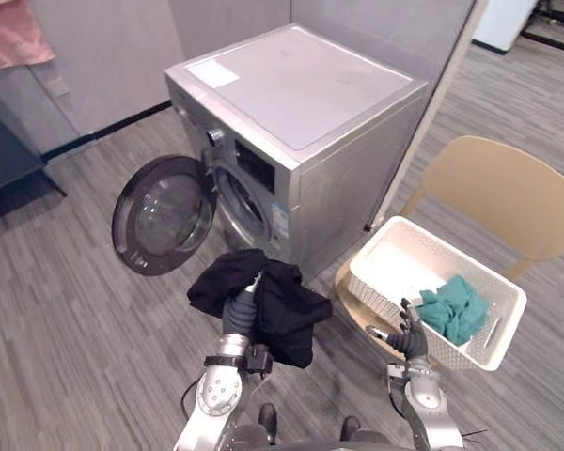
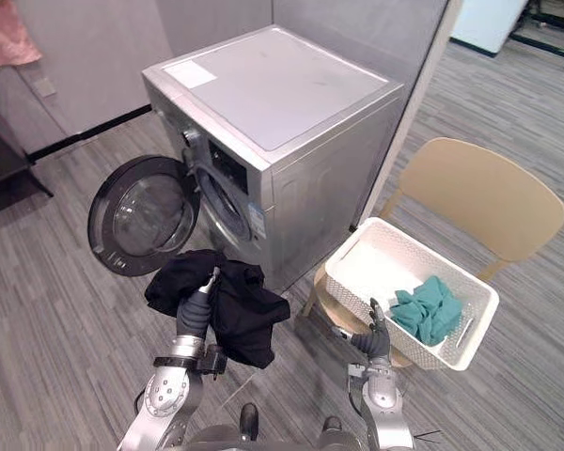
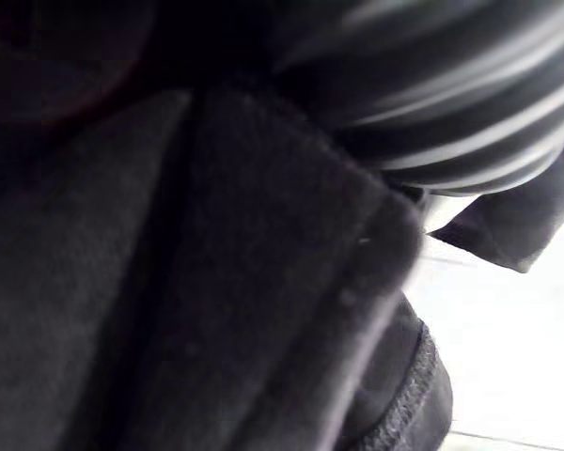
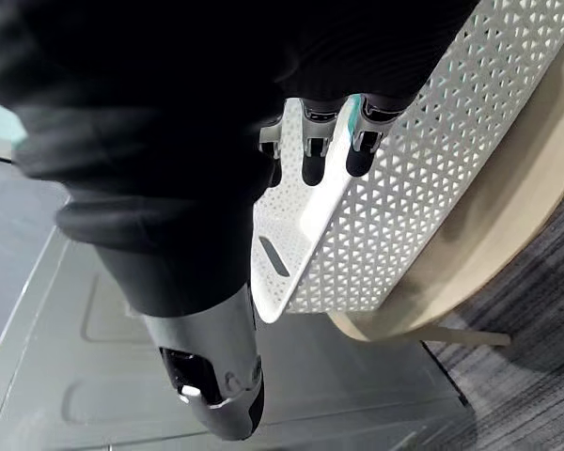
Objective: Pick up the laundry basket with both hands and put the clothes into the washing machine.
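Two garments in play. Black garment [image 1: 282, 315] hangs over the left hand [image 1: 244, 303], held up just near of the washing machine [image 1: 301, 103] and its drum opening [image 1: 244, 202]. Teal cloth [image 1: 456, 308] lies in the white laundry basket [image 1: 399, 263] on the tan chair [image 1: 508, 193], right of the machine. Left fingers are buried in cloth, closed and gripping it. Right hand [image 1: 411, 334] slack, fingers straight at the basket's near wall, grasping nothing. Door [image 1: 164, 214] stands wide, to the left. Judgement: carry the bundle straight into the opening and push deep before letting go, so no loose hem hangs over the lip.
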Available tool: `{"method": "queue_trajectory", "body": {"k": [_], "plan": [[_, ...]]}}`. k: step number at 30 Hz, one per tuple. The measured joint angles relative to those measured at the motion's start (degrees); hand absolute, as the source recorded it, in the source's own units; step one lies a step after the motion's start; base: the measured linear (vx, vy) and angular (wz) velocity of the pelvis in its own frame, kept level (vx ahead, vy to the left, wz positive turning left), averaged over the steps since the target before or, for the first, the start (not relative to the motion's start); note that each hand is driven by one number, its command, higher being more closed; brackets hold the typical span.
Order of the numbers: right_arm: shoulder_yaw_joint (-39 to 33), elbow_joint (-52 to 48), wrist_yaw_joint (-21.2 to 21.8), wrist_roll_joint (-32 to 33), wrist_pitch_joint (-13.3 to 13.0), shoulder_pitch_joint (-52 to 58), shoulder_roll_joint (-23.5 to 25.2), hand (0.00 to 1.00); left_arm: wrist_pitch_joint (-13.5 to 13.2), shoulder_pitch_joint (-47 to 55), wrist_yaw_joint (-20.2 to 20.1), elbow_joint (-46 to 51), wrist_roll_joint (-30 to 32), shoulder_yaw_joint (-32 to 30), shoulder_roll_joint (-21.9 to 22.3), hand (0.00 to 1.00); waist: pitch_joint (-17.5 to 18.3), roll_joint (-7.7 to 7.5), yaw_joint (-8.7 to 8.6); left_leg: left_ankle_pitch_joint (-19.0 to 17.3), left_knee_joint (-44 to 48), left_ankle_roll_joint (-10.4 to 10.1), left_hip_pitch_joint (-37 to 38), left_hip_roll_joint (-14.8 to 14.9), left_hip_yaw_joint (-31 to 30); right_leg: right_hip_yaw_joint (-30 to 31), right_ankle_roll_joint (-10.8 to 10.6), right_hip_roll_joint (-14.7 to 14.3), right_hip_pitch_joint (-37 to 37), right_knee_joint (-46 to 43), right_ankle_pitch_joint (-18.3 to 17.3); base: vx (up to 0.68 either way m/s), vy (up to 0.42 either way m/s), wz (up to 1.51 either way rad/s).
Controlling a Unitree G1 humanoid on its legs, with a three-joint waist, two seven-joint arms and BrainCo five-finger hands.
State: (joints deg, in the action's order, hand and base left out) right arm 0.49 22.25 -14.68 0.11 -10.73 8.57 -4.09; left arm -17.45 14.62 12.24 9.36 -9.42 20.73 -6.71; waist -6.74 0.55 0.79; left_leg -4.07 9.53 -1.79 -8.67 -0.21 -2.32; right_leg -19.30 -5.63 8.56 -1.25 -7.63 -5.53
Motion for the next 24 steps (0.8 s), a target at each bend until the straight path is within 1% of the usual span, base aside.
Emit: {"method": "queue_trajectory", "body": {"k": [1, 2, 3, 4, 5, 6, 7, 8, 9, 10, 11, 12, 13, 14, 15, 16, 17, 18, 19, 20, 21, 22, 23, 24], "plan": [[-0.1, 1.2, 0.0, 0.0, 0.0, -0.5, -0.2, 0.0, 0.1, -0.2, 0.0, 0.0, 0.0, -1.1, 0.5, 1.0, -0.8, -0.17, 0.18, -1.0, 1.6, -0.7, -1.6, 0.1, 0.7, -2.8, 0.2, 0.9, 0.5, -1.2, -1.1, -0.02, -0.004, 1.17], [-0.1, 1.6, 0.0, 0.0, 0.0, -0.6, -0.3, 0.0, 0.1, -0.1, 0.0, -0.1, -0.1, -1.5, 0.7, 1.0, -1.5, -0.14, 0.29, -2.3, 1.7, -0.2, -1.7, 0.9, 1.9, -4.2, 0.0, 1.0, 1.4, -1.2, -1.4, -0.02, -0.065, 1.13], [-0.1, 1.7, -0.1, 0.0, 0.0, -0.5, -0.3, 0.0, 0.1, 0.1, 0.0, -0.6, -0.1, -2.5, 0.9, 1.0, -2.5, -0.77, 0.88, -4.3, 3.6, -0.7, -2.3, 3.3, 7.7, -6.4, -0.3, 1.6, 2.7, -1.1, -1.6, 0.02, -0.07, 1.06], [0.0, 1.7, -0.2, 0.0, 0.0, -0.6, -0.8, 0.0, 0.1, 0.0, 0.1, -1.6, -0.1, -2.9, 1.4, 1.0, -2.8, -0.68, 1.56, -5.1, 7.1, 0.1, -4.5, 6.5, 13.0, -8.7, -0.6, 1.7, 3.4, -1.0, -2.0, 0.03, -0.081, 0.98], [0.1, 1.7, -0.2, 0.1, 0.0, -0.8, -1.1, 0.0, 0.1, 0.0, 0.1, -1.9, -0.1, -3.0, 1.6, 1.0, -2.9, -0.51, 1.74, -5.1, 8.3, 0.1, -5.3, 7.5, 14.6, -9.8, -0.8, 2.1, 3.8, -1.0, -2.3, 0.05, 0.028, 0.98], [0.0, 1.7, -0.3, 0.2, 0.0, -1.3, -1.6, 0.0, 0.2, 0.0, 0.0, -2.3, -0.1, -3.0, 1.6, 1.0, -3.1, -0.95, 1.48, -5.3, 10.2, 0.5, -7.4, 7.9, 15.6, -12.0, -1.6, 4.1, 4.2, -2.0, -3.5, 0.01, 0.047, 0.92], [0.0, 1.7, -0.4, 0.4, 0.0, -2.1, -2.0, 0.0, 0.2, -0.1, -0.1, -2.3, -0.1, -3.3, 1.6, 1.0, -3.7, -1.91, 1.4, -5.4, 11.9, 0.6, -10.3, 7.8, 15.5, -13.3, -2.9, 6.5, 4.7, -2.8, -4.2, 0.01, 0.047, 0.89], [0.0, 1.7, -0.4, 0.5, 0.0, -2.4, -2.2, 0.0, 0.2, -0.1, -0.1, -2.3, -0.1, -3.4, 1.5, 1.0, -3.9, -2.22, 1.39, -5.2, 11.9, 0.5, -11.6, 7.9, 14.9, -13.9, -3.6, 7.4, 5.2, -2.7, -4.5, 0.0, 0.127, 0.62], [0.1, 1.8, -0.6, 0.5, 0.0, -2.7, -2.5, 0.0, 0.3, 0.1, 0.0, -2.3, -0.1, -3.5, 1.6, 1.0, -3.9, -2.25, 1.62, -4.1, 9.2, -0.2, -13.2, 8.3, 13.6, -14.4, -5.8, 8.9, 6.3, -2.6, -4.4, 0.1, 0.25, 0.42], [0.1, 2.0, -0.7, 0.6, 0.0, -2.7, -3.0, 0.0, 0.5, 0.1, 0.3, -2.4, -0.1, -3.5, 1.9, 1.0, -3.6, -1.74, 1.68, 2.5, 8.9, -0.5, -12.6, 7.9, 14.4, -15.0, -8.4, 9.9, 8.4, -2.2, -4.3, 0.18, 0.3, 0.43], [0.7, 2.8, -0.9, 0.6, 0.0, -3.1, -2.6, 0.0, 0.7, -0.2, 0.3, -2.4, -0.1, -3.5, 1.6, 1.0, -3.8, -3.02, 1.47, 1.0, 10.9, 1.3, -13.1, 6.4, 14.8, -14.6, -8.4, 11.3, 9.4, -1.5, -4.1, 0.24, 0.243, 0.42], [1.5, 3.0, -0.8, 0.6, 0.0, -2.9, -2.5, 0.0, 0.8, -0.8, 0.4, -2.4, -0.1, -3.9, 1.6, 1.0, -3.7, -3.75, 1.07, -1.7, 15.6, 2.2, -15.0, 5.6, 14.8, -13.3, -9.0, 12.1, 10.0, -0.5, -2.4, 0.37, 0.349, 0.33], [1.8, 3.3, -0.5, 0.6, 0.1, -3.7, -2.2, 0.0, 1.0, -1.4, 0.3, -2.6, -0.1, -4.1, 1.7, 1.0, -3.8, -3.8, 1.37, -7.5, 22.9, 3.8, -17.4, 5.0, 14.9, -10.7, -9.2, 13.8, 10.0, -2.7, -1.8, 0.37, 0.377, 0.15], [1.7, 3.4, -0.3, 0.6, 0.3, -4.0, -2.0, 0.0, 1.0, -1.7, 0.3, -3.1, -0.1, -4.0, 1.7, 1.0, -3.8, -3.84, 1.5, -9.1, 24.3, 4.5, -17.1, 4.5, 15.3, -9.5, -8.8, 15.1, 9.5, -5.1, -1.5, 0.44, 0.492, 0.0], [1.8, 3.4, 0.0, 0.5, 0.7, -4.5, -1.8, 0.0, 1.4, -2.1, 0.3, -4.2, -0.1, -4.0, 1.5, 1.0, -3.8, -3.84, 1.35, -11.4, 24.7, 5.8, -14.9, 3.0, 16.2, -6.5, -4.4, 17.9, 7.4, -11.7, -0.4, 0.3, 0.337, -0.09], [1.8, 3.4, 0.0, 0.5, 0.8, -4.9, -1.6, 0.0, 1.5, -2.2, 0.3, -4.7, -0.1, -4.0, 1.3, 1.0, -3.9, -3.7, 1.37, -12.1, 24.0, 6.3, -13.2, 2.6, 16.7, -4.6, -0.1, 19.2, 5.6, -16.7, 0.2, 0.45, 0.449, -0.13], [1.8, 3.4, 0.0, 0.5, 0.9, -5.4, -0.9, 0.0, 1.5, -2.0, 0.3, -4.9, 0.0, -4.1, 0.5, 1.0, -3.9, -3.57, 1.06, -12.7, 21.6, 6.6, -9.5, 1.6, 17.1, -1.4, 6.8, 20.6, 1.2, -29.3, -0.6, 0.37, 0.328, -0.17], [1.9, 3.4, 0.0, 0.5, 1.0, -5.5, -0.2, 0.0, 1.5, -1.8, 0.4, -4.9, 0.1, -4.1, -0.5, 1.0, -4.0, -3.57, 0.73, -12.8, 18.2, 6.5, -5.1, 0.9, 17.3, 0.8, 9.1, 20.0, -2.8, -39.7, -1.8, 0.43, 0.354, -0.16], [2.2, 3.4, 0.0, 0.5, 1.0, -5.9, 0.1, 0.0, 1.4, -1.5, 0.4, -4.9, 0.2, -4.2, -0.9, 1.0, -4.0, -3.5, 0.46, -12.8, 16.3, 6.4, -3.0, 0.7, 17.4, 2.0, 8.3, 18.7, -4.6, -43.5, -2.6, 0.33, 0.26, -0.27], [2.7, 3.4, 0.0, 0.5, 0.9, -5.9, 0.7, 0.0, 1.3, -1.0, 0.5, -4.9, 0.3, -4.1, -1.6, 1.0, -4.1, -3.15, -0.07, -12.7, 12.6, 6.3, 0.9, 0.2, 18.2, 3.0, 7.1, 16.1, -8.1, -46.9, -3.7, 0.32, 0.237, -0.37], [2.8, 3.4, 0.1, 0.4, 0.8, -6.1, 1.1, 0.0, 1.3, -0.9, 0.4, -4.9, 0.5, -3.9, -1.8, 1.0, -3.9, -3.51, -0.14, -12.5, 10.1, 6.2, 3.5, -0.2, 19.3, 2.5, 6.8, 14.3, -10.3, -47.0, -5.2, 0.32, 0.183, -0.54], [2.8, 3.4, 0.2, 0.4, 0.8, -6.0, 1.4, 0.0, 1.3, -0.9, 0.4, -4.9, 0.5, -3.7, -1.7, 1.0, -3.8, -3.38, -0.18, -12.5, 7.6, 6.2, 6.3, -0.6, 20.5, -0.5, 6.3, 12.2, -12.5, -44.7, -7.8, 0.32, 0.134, -0.51], [2.8, 3.4, 0.4, 0.4, 0.8, -5.9, 1.4, 0.0, 1.3, -1.0, 0.4, -5.0, 0.5, -3.4, -1.7, 1.0, -4.1, -2.74, -0.31, -12.5, 6.1, 6.2, 8.2, -0.9, 21.2, -4.1, 6.3, 10.6, -13.9, -41.6, -9.5, 0.4, 0.134, -0.51], [2.8, 3.5, 0.8, 0.4, 0.8, -6.0, 1.4, 0.0, 1.3, -1.1, 0.3, -5.0, 0.4, -3.4, -1.3, 1.0, -4.0, -2.65, -0.8, -12.5, 4.3, 6.1, 10.3, -0.8, 22.1, -9.5, 6.7, 7.9, -15.0, -35.5, -10.7, 0.41, 0.115, -0.42]]}}
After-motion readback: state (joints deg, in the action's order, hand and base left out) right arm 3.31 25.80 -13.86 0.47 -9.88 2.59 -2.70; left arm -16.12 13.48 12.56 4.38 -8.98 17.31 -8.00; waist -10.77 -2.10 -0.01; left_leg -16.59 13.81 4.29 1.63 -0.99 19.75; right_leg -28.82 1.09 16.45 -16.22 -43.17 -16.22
